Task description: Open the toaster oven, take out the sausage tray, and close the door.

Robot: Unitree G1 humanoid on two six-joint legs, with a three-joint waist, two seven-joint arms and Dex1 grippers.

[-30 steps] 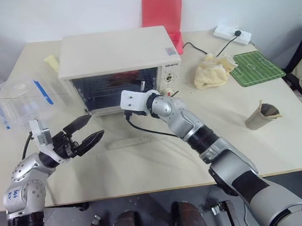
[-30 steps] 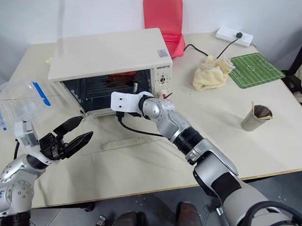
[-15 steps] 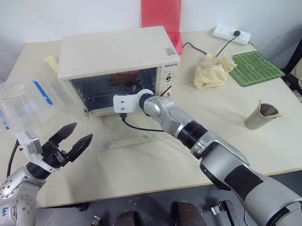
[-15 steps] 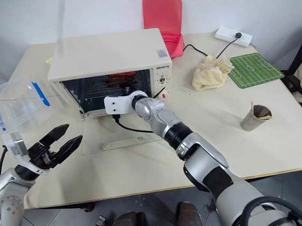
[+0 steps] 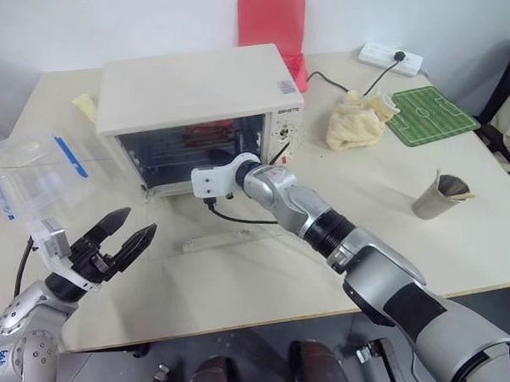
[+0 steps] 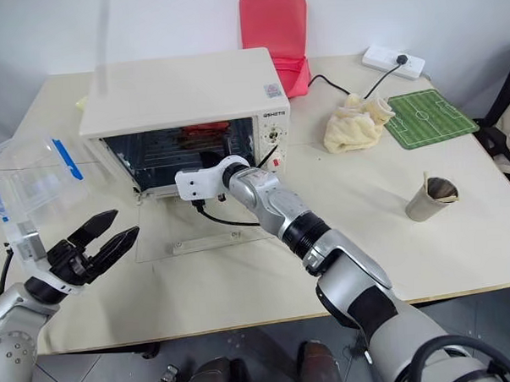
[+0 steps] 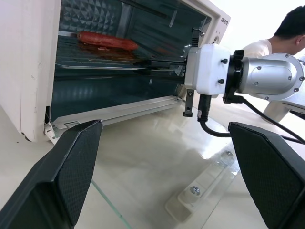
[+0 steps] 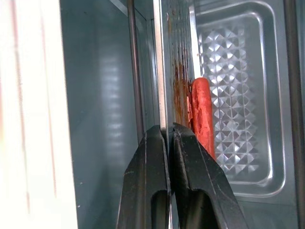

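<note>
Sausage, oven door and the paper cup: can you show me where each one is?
sausage (image 7: 107, 41), left wrist view, middle of its red skin.
door (image 5: 227, 239), left eye view, the bar handle of the glass panel lying flat on the table.
paper cup (image 5: 437, 198), left eye view, its outer side wall.

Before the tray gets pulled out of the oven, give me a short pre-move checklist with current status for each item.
1. Door fully down, flat on the table: ok.
2. Right tool shut on the sausage tray front edge: ok.
3. Left tool open, off to the side of the pull path: ok.
4. Sausage sitting on the tray inside the toaster oven: ok.
5. Grip firm enough for a pull: cannot tell.
</note>
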